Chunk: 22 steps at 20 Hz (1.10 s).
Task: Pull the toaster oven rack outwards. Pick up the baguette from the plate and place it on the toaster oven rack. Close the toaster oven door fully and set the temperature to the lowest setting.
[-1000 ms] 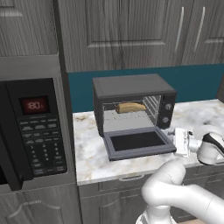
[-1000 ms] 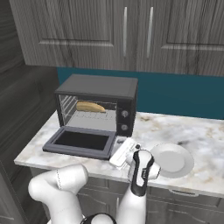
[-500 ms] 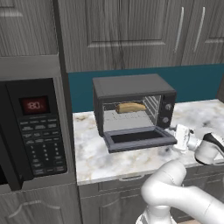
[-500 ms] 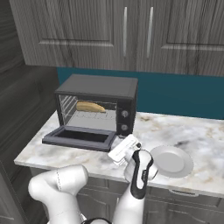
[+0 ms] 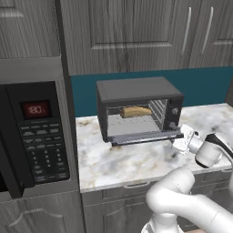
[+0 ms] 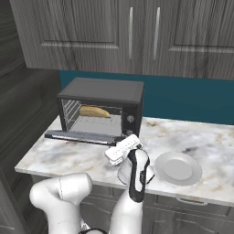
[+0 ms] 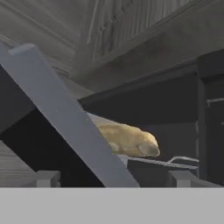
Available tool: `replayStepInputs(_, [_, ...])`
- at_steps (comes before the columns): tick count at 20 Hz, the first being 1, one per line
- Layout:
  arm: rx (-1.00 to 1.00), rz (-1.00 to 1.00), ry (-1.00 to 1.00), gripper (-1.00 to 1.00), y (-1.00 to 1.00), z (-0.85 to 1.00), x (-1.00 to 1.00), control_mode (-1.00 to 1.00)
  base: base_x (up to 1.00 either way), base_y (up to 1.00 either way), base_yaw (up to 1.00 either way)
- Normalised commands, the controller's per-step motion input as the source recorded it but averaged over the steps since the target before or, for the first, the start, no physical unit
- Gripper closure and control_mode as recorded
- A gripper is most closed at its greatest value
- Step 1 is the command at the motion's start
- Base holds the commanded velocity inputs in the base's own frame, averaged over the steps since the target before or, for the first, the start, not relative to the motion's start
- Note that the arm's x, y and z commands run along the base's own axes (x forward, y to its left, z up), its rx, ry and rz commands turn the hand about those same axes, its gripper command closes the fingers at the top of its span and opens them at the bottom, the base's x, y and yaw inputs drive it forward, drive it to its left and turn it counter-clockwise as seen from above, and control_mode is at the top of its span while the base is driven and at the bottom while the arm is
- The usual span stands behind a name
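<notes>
Lying baguette (image 5: pixel 135 111) on rack (image 5: pixel 136 120), long axis across oven width

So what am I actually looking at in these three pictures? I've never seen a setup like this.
It's a simulated kitchen with a white robot arm ending in a two-fingered claw. Two pictures come from cameras riding on the robot's base, behind the arm to its left and right. The third comes from a camera on the hand, looking along the claw. On the marble counter stands a toaster oven with its door partly open, raised at a slant. A baguette lies on the rack inside. Beside the oven sits a bare white plate. The claw is open, holds nothing, and sits at the door's right end.
</notes>
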Motion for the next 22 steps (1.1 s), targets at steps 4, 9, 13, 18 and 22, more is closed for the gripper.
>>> replayStepInputs(4, [0.0,-0.17,0.07,-1.0,0.46,0.81,0.21,-1.0,0.0,0.0,0.0])
replayStepInputs(9, [0.02,-0.22,0.13,-1.0,0.26,0.72,0.23,-1.0,0.0,0.0,0.0])
replayStepInputs(13, [0.0,-0.36,0.13,-1.0,0.18,0.41,0.25,-1.0,0.0,0.0,0.0])
replayStepInputs(18, [0.01,-0.6,0.02,-1.0,0.03,0.06,-0.02,-1.0,0.0,0.0,0.0])
replayStepInputs(22, [0.0,-0.73,0.0,-1.0,0.18,0.0,-0.01,-1.0,0.0,0.0,0.0])
